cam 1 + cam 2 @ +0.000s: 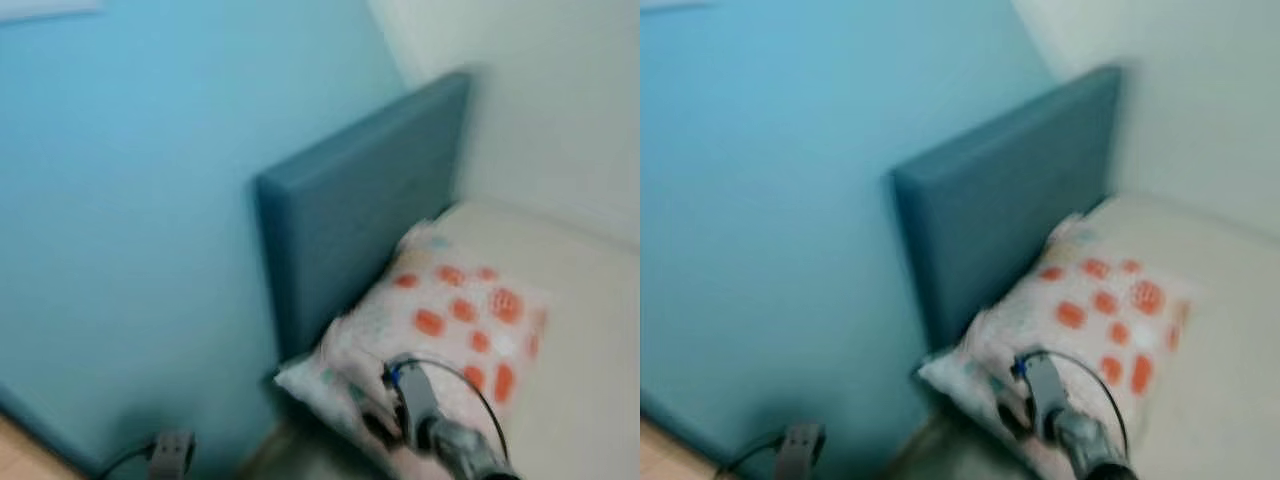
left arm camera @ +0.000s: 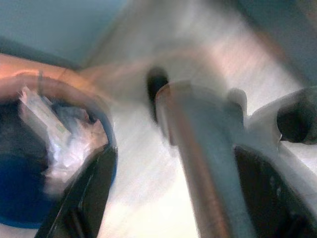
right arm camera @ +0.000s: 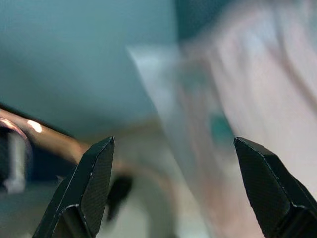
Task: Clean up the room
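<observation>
Nearby, blurred headboard [image 1: 365,205] behind pillow [image 1: 450,320].

pillow [image 1: 455,320]: soft cloth | headboard [image 1: 365,205]: matt padded | wall [image 1: 130,200]: matt paint

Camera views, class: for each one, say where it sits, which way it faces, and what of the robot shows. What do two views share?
Left eye, head: down at the pillow against the headboard; right gripper.
Right eye, head: same scene.
Left wrist: blurred, toward a blue bin; left gripper.
Right wrist: along open fingers toward the pillow.
Shared: the pillow, in right wrist and eye views.
</observation>
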`<state>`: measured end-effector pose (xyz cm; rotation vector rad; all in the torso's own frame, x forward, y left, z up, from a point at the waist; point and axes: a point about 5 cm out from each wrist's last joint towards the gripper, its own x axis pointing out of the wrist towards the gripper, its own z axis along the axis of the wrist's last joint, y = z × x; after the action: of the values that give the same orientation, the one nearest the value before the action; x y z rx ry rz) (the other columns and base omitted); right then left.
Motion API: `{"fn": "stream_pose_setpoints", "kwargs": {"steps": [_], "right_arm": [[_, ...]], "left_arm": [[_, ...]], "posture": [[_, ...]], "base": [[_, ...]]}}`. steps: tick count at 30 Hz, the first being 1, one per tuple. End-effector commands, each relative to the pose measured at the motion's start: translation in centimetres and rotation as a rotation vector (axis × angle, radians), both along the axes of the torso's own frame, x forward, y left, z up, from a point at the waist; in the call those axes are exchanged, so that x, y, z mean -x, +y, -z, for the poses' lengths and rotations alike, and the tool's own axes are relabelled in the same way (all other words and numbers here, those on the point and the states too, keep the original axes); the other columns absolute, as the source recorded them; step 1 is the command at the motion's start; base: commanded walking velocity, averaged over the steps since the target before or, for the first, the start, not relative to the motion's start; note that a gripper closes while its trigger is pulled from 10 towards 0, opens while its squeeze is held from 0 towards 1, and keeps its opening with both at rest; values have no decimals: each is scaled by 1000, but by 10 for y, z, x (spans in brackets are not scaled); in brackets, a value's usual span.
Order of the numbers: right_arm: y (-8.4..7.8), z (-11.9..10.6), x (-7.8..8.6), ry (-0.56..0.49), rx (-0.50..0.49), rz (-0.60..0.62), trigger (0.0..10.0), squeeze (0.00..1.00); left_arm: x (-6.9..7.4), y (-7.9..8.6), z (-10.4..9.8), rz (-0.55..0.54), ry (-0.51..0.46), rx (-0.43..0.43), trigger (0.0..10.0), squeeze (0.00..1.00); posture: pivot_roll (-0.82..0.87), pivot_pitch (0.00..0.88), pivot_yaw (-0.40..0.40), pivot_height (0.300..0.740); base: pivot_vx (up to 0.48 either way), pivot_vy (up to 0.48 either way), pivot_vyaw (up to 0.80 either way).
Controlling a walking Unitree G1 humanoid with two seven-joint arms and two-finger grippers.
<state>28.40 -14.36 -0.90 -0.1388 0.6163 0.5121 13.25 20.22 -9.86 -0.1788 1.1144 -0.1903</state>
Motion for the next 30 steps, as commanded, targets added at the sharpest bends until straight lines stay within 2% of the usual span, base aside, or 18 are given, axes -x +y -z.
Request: {"fn": "stream_pose_setpoints", "kwargs": {"steps": [1, 4, 9, 13, 18, 22, 24, 28, 30], "right_arm": [[-6, 0, 0, -1, 6, 13, 10000, 0], [-6, 0, 0, 0, 5, 12, 10000, 0], [-11, 3, 2, 19, 30, 38, 10000, 0], [-17, 6, 4, 43, 77, 66, 10000, 0], [-18, 7, 5, 48, 86, 72, 10000, 0], [-18, 8, 6, 66, 100, 55, 10000, 0], [-16, 10, 7, 78, 110, 31, 10000, 0], [-7, 12, 9, 82, 149, -46, 10000, 0], [12, 10, 9, 69, 137, -129, 10000, 0]], "left_arm": [[-18, -6, -5, 14, -41, -21, 10000, 0], [-21, -9, -6, 8, -48, -17, 10000, 0], [-30, -14, -8, -19, -63, -1, 10000, 0], [-32, -15, -9, -6, -76, 3, 10000, 0], [-33, -16, -9, 9, -80, 0, 10000, 0], [-32, -16, -9, 24, -80, -1, 10000, 0], [-32, -16, -9, 16, -77, 6, 10000, 0], [-32, -15, -9, -17, -79, -7, 10000, 0], [-32, -13, -9, -27, -82, -28, 10000, 0]], "posture": [[-127, 76, 34, 740], [-128, 77, 33, 740], [-130, 79, 33, 740], [-136, 85, 30, 740], [-135, 85, 28, 740], [-135, 87, 26, 740], [-135, 87, 24, 740], [-137, 89, 23, 740], [-138, 90, 19, 740]], "base": [[0, -428, 800], [247, -409, 800], [0, 0, 759], [0, 0, 0], [0, 0, 0], [0, -472, 0], [0, -472, 0], [0, 0, 0], [0, 0, 0]]}}
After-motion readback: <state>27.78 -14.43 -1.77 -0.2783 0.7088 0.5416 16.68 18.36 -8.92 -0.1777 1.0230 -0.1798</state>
